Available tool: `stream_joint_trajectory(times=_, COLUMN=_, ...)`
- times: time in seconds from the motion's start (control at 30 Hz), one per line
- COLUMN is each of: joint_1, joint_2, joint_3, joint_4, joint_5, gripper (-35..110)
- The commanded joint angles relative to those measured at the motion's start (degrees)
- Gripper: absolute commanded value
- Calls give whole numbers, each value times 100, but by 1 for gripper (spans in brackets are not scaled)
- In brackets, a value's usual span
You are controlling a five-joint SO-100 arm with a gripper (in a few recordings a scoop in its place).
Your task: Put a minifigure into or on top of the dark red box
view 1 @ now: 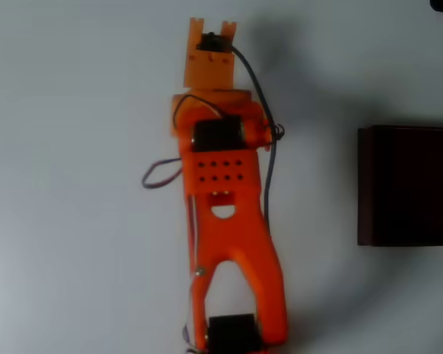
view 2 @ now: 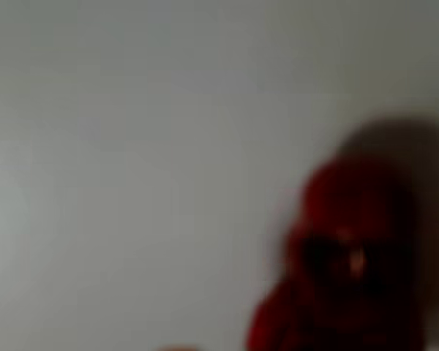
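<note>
Orange arm [view 1: 225, 221], dark red box [view 1: 407, 184], blurred red minifigure [view 2: 344, 256].

Bare table [view 1: 74, 184] lies open left of the jaws in the overhead view. To their right, well apart, the dark red box [view 1: 407, 186] stands as the one obstacle.

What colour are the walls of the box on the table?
Dark red, almost maroon; the box shows best in the overhead view, at the right edge.

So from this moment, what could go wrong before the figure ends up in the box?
1. In the wrist view the minifigure is a blurred red shape very near the lens at the lower right, so a grasp may be misjudged or knock it aside.
2. In the overhead view the dark red box sits well right of the arm, partly cut off by the frame; a carried figure could drop on the way.
</note>
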Motion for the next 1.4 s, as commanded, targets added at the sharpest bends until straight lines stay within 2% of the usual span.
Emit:
stream_joint_trajectory(times=0.0, joint_1=-62, joint_2=35, joint_3=-229, joint_4=149, joint_5=44, gripper=26)
stream_joint_trajectory(times=0.97, joint_1=-114, joint_2=-562, joint_3=-738, joint_4=290, joint_5=26, gripper=22)
stream_joint_trajectory(times=1.37, joint_1=35, joint_2=-703, joint_3=-1002, joint_4=545, joint_5=-193, gripper=7)
